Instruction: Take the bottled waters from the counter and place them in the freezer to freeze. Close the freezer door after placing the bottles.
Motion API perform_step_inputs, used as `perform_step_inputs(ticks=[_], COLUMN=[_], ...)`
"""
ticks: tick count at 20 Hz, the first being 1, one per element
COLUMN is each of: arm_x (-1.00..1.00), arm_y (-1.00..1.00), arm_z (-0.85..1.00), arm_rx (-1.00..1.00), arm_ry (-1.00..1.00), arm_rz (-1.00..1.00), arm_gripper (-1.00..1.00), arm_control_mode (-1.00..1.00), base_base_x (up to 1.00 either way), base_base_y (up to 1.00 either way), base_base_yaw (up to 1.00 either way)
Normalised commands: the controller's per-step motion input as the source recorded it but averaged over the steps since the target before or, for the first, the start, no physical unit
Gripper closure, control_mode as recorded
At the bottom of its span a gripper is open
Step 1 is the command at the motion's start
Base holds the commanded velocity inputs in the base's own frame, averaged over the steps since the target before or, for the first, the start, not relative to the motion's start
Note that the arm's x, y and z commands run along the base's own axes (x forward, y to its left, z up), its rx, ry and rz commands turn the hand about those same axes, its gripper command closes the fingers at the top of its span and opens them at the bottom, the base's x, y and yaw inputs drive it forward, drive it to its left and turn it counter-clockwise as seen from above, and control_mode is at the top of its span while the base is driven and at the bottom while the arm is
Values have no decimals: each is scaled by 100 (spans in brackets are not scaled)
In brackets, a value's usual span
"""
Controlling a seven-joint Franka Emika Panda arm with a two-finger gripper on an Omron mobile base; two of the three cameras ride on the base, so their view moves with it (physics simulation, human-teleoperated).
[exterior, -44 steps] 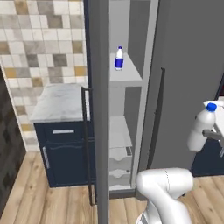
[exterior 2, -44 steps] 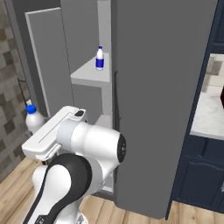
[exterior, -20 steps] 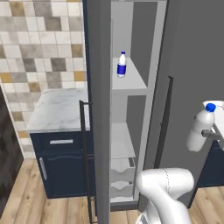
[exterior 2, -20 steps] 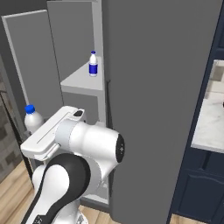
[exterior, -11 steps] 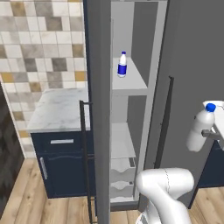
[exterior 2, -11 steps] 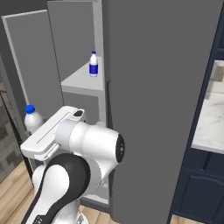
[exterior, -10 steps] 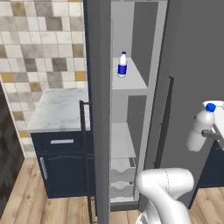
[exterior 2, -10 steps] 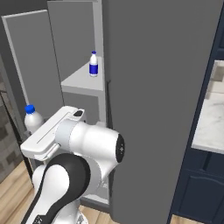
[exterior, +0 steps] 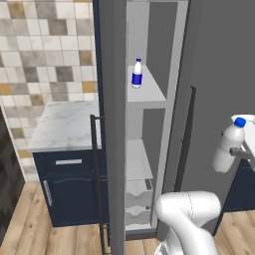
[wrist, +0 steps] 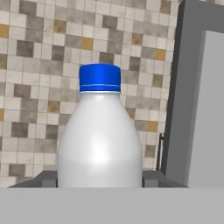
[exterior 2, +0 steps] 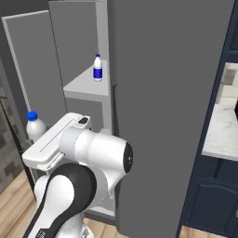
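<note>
- Nearest: the pincer [wrist: 100, 186] is clenched around the plain whitish bottle [wrist: 100, 140], which stands upright with its blue cap on top; the dark fingertips [wrist: 151, 178] show at either side of its middle.
- In the left base view this whitish bottle [exterior: 228, 147] hangs in the air to the right of the freezer [exterior: 219, 74], in front of its dark grey closed panel.
- The freezer door [exterior: 112, 124] stands open, its black bar handle [exterior: 94, 184] facing the room.
- On an upper inner shelf [exterior: 145, 92] the blue-labelled bottle [exterior: 137, 73] stands upright.
- White drawers [exterior: 137, 199] sit at the bottom of the compartment.
- Farther left: the marble desk [exterior: 64, 127] on a navy cabinet [exterior: 69, 189], a tiled wall [exterior: 47, 45] behind.
</note>
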Motion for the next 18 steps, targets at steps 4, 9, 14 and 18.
perform_step_inputs(ticks=[4,9,14,18], arm_x=[0,0,0,0], arm_y=[0,0,0,0], arm_z=[0,0,0,0], arm_rx=[0,0,0,0], arm_ry=[0,0,0,0], arm_rz=[0,0,0,0], arm_gripper=[100,100,100,100], arm_control_mode=[100,100,100,100], base_base_x=[29,20,8,1], base_base_y=[30,21,10,1], base_base_yaw=[-10,-1,0,0])
